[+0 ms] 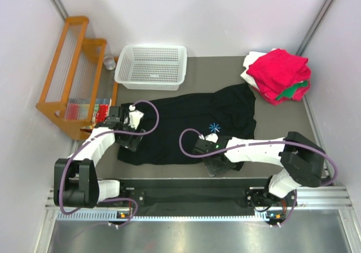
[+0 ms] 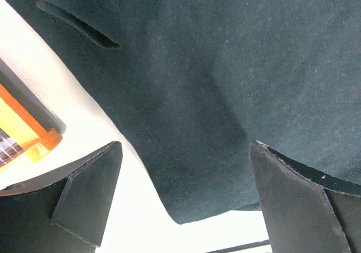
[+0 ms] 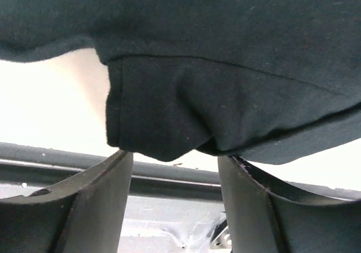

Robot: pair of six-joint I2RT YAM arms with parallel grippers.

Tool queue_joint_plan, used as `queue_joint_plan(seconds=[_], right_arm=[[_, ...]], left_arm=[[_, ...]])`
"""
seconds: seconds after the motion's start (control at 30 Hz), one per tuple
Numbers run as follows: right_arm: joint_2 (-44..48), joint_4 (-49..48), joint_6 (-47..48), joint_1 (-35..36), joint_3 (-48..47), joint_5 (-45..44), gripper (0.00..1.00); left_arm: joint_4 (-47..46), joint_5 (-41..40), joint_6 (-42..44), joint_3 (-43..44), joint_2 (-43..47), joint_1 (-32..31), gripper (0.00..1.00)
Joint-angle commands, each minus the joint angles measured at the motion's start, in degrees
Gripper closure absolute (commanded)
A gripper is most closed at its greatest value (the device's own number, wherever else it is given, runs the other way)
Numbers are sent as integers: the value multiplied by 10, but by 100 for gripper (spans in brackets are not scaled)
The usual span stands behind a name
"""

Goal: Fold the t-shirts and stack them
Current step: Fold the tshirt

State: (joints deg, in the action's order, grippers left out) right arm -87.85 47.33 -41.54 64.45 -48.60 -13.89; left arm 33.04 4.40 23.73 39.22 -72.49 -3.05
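A large black t-shirt (image 1: 186,120) with a light-blue starburst mark (image 1: 214,127) lies spread across the middle of the table. My left gripper (image 1: 128,142) is at its near left corner. In the left wrist view the gripper (image 2: 186,202) is open, and the shirt's hemmed corner (image 2: 186,168) lies between the fingers (image 2: 90,196). My right gripper (image 1: 217,161) is at the shirt's near edge below the starburst. In the right wrist view the gripper (image 3: 175,196) is open, with a folded lump of black cloth (image 3: 158,118) just beyond its fingertips. Folded red, green and white shirts (image 1: 279,75) are stacked at the back right.
A white perforated basket (image 1: 152,66) stands at the back centre. An orange wooden rack (image 1: 70,72) stands along the left side. A metal rail (image 1: 186,199) runs along the near table edge and shows in the right wrist view (image 3: 169,174).
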Motion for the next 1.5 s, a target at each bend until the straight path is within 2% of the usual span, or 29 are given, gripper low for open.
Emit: queue_joint_plan(seconds=[0.0,0.43,0.53,0.63,0.77,1.03,1.2,1.37,1.47], right_arm=[[5,-22,-12,-2,-4,-52,40],[47,-36,-35,-57,20,-112,46],[44,-50,-25,-74,36,-103,50],[41,-73,-20,-95,56,-84,57],[41,-101,-16,-114,76,-66,72],[37,-98,-10,-117,67,-60,88],[81,-30,1,-117,6,-86,91],[139,32,12,-131,-46,-111,88],[132,33,17,-147,-42,-99,87]], left_arm=[[-13,-1,-1,20,18,2,1],[-10,-2,-6,21,26,2,1],[-10,-4,-6,23,25,2,1],[-6,-5,-5,27,24,2,1],[-2,-6,-5,32,24,2,1],[2,-10,-9,40,22,2,1],[3,-10,-10,45,19,2,1],[28,6,4,50,20,2,1],[67,1,25,40,28,2,1]])
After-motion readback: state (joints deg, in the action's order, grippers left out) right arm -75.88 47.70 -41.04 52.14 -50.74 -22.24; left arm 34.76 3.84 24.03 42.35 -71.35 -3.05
